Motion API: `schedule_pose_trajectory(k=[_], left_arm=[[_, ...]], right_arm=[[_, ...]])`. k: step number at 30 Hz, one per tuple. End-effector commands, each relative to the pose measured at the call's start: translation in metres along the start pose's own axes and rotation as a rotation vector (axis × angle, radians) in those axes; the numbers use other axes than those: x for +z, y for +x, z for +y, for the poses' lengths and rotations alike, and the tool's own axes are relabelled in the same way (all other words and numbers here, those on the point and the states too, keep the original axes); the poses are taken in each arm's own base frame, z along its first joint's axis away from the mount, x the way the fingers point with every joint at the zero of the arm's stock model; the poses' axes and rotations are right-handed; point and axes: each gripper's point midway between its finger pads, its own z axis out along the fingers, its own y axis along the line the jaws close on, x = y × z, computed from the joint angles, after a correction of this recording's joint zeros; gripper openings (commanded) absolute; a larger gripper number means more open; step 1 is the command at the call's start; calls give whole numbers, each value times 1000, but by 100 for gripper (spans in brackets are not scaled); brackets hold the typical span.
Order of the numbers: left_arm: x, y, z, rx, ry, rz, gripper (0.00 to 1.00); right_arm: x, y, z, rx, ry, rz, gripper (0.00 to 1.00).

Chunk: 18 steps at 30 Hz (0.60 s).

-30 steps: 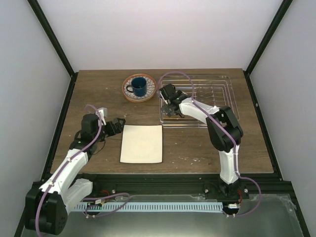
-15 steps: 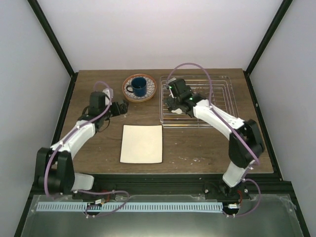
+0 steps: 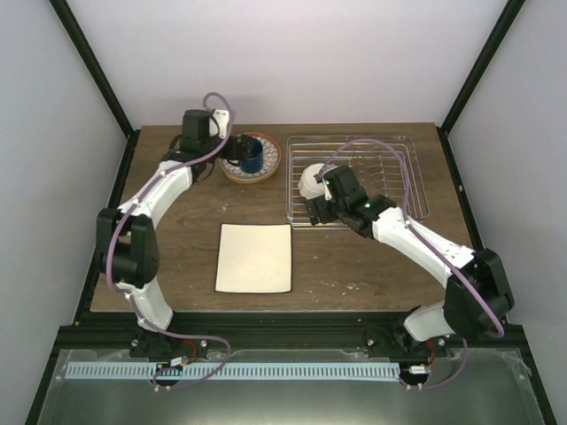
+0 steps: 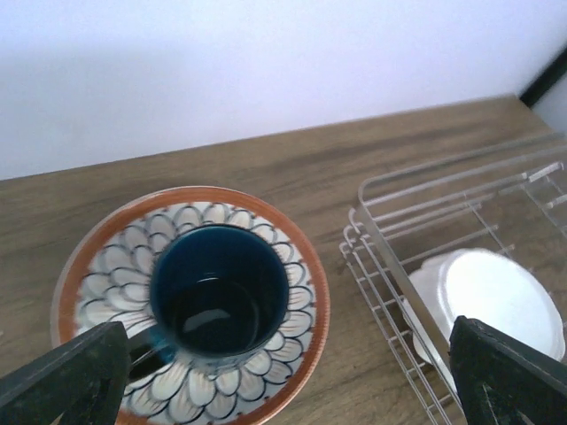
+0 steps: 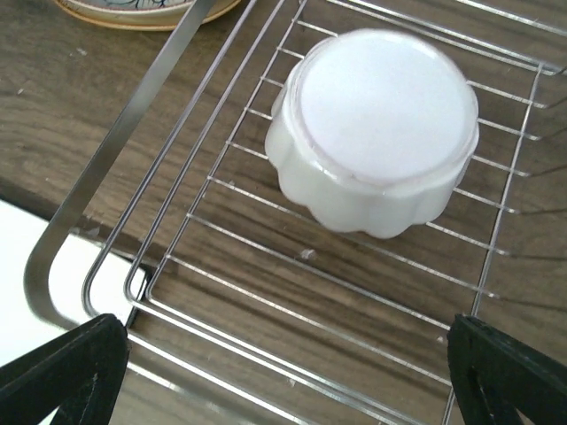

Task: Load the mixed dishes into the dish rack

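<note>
The small white scalloped bowl (image 3: 310, 181) lies upside down at the middle of the left side of the silver wire dish rack (image 3: 400, 142); it also shows in the right wrist view (image 5: 381, 124). My right gripper (image 3: 316, 210) is open and empty, just on the near side of the bowl, over the rack's front rim (image 5: 283, 390). The dark blue mug (image 3: 251, 155) stands on the orange-rimmed patterned plate (image 3: 268, 171). My left gripper (image 3: 231, 150) is open beside the mug's left side; in the left wrist view (image 4: 283, 394) the mug (image 4: 219, 297) lies between and ahead of the fingers. The cream rectangular plate (image 3: 254, 257) lies flat on the table.
The rack's left rim (image 4: 390, 239) stands close to the right of the patterned plate (image 4: 312, 266). The cream plate's corner (image 5: 22, 305) lies just outside the rack's near-left corner. Black frame posts rise at both far corners of the table.
My left arm has swung from beside the cream plate up to the mug. My right gripper has risen and shifted slightly toward the rack's front rim.
</note>
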Motion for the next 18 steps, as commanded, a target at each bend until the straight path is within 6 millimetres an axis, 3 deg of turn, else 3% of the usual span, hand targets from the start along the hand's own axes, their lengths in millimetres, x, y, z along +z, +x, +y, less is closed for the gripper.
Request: schedule_pose_trajectory(k=[1, 7, 18], left_arm=[[35, 28, -31, 193, 85, 122, 100], [70, 44, -36, 343, 22, 235, 100], [99, 72, 2, 385, -174, 362, 100]], right_arm=[[-17, 1, 10, 57, -67, -30, 100], [-26, 24, 1, 80, -40, -16, 100], [-27, 50, -3, 106, -32, 23, 100]])
